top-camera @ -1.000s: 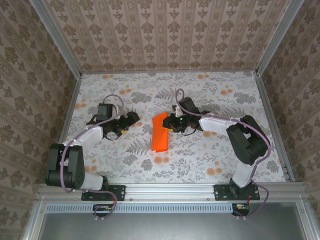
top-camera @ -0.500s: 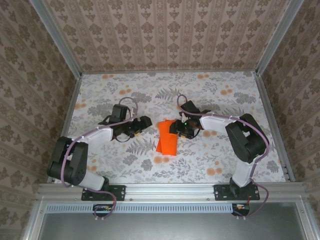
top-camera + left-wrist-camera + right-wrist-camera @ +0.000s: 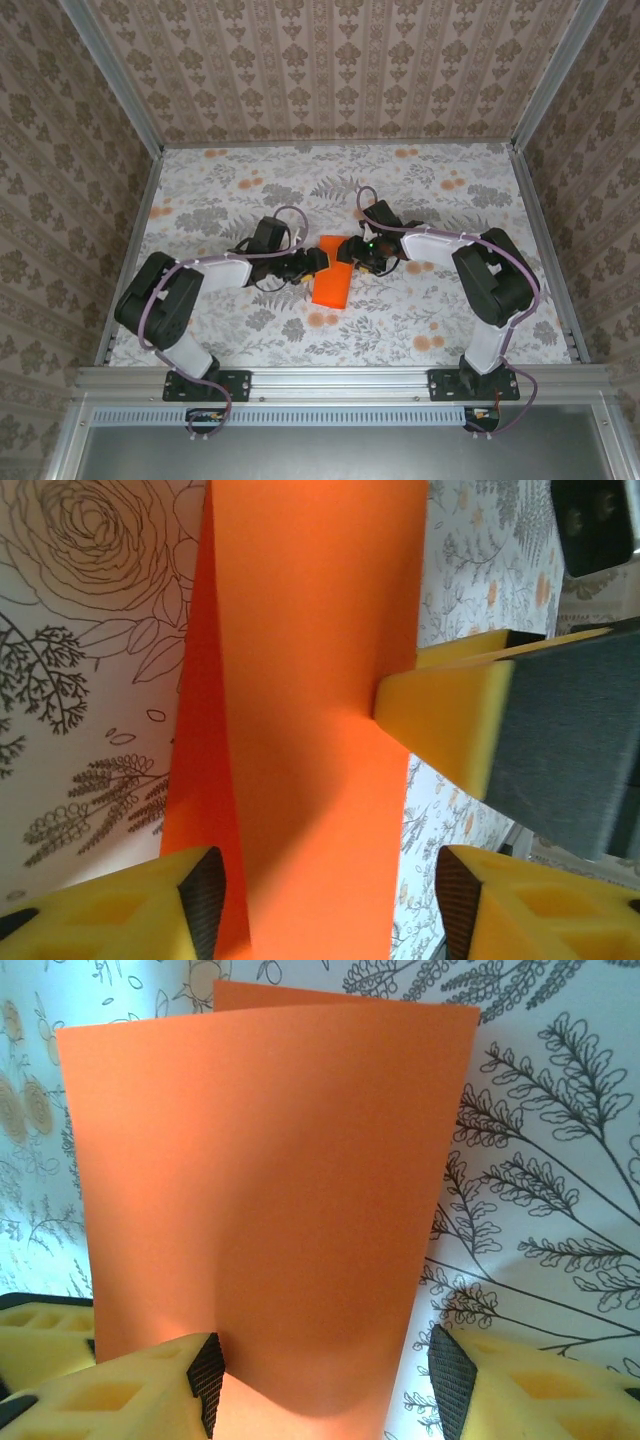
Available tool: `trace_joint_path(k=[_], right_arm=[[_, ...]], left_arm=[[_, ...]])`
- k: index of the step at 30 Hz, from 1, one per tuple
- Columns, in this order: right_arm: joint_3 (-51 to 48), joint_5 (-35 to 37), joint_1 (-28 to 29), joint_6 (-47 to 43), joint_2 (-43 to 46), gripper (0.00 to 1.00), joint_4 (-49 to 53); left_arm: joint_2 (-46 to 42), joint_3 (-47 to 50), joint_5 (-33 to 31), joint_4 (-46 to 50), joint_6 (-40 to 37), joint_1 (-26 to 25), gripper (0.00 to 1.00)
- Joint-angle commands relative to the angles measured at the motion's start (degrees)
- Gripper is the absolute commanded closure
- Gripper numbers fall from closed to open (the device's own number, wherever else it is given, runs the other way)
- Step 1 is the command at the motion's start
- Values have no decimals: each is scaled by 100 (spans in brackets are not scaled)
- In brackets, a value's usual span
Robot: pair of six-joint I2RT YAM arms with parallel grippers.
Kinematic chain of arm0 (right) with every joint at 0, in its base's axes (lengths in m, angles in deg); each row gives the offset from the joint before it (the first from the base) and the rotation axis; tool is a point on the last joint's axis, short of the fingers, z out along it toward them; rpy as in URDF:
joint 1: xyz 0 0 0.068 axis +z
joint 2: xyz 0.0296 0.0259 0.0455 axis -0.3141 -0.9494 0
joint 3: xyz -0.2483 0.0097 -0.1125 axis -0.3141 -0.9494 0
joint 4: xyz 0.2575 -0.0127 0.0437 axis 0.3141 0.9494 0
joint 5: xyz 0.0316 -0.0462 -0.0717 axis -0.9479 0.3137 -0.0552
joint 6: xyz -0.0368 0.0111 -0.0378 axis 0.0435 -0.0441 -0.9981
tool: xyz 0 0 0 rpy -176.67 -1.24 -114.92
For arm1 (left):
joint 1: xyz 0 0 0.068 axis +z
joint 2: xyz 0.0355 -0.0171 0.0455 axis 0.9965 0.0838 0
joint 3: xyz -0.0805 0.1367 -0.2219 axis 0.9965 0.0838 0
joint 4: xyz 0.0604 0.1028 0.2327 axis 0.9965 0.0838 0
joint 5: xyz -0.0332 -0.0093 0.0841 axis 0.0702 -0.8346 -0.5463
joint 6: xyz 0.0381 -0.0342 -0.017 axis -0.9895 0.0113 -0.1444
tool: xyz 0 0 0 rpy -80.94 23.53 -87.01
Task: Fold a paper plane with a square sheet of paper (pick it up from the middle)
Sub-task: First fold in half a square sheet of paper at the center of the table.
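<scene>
Creases are few here: the orange sheet (image 3: 331, 282) is doubled over once into a long rectangle, nowhere near a dart yet by my reckoning. It lies at the middle of the floral table (image 3: 440, 195), one short end pointing towards the arm bases.

Both arms come in at its far half, one from each side. I take that to be so one can steady the sheet while the other works the next fold. The left gripper (image 3: 312, 263) has its yellow foam fingers spread wide, with the sheet (image 3: 310, 710) running between them, so it straddles the paper rather than pinching it. The right gripper (image 3: 352, 255) is parted too. In its wrist view the top layer of the sheet (image 3: 260, 1180) bows up between its fingertips, against or over one finger and clear of the other. From the left wrist, one of the right gripper's pads (image 3: 440, 715) touches the sheet's long edge, though I cannot tell whether it presses or merely rests.

The tight spot is between the two grippers, which sit just beside each other across the narrow sheet. Elsewhere the table lies open. The sheet's near end has no gripper on it, and the side walls and the front rail (image 3: 340, 382) are well apart from the work.
</scene>
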Motion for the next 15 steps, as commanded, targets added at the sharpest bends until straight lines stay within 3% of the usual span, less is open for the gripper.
trace_joint_path(k=[1, 4, 10, 15], right_arm=[[-87, -190, -50, 137, 181, 40, -121], [-108, -211, -75, 108, 212, 40, -105], [-351, -270, -261, 29, 531, 39, -223], [-874, -494, -616, 141, 1159, 35, -728]], left_arm=[[115, 91, 146, -466, 224, -12, 47], [105, 88, 127, -579, 245, -7, 58], [113, 222, 248, -1344, 571, -12, 94], [146, 245, 298, -1975, 965, -89, 100]])
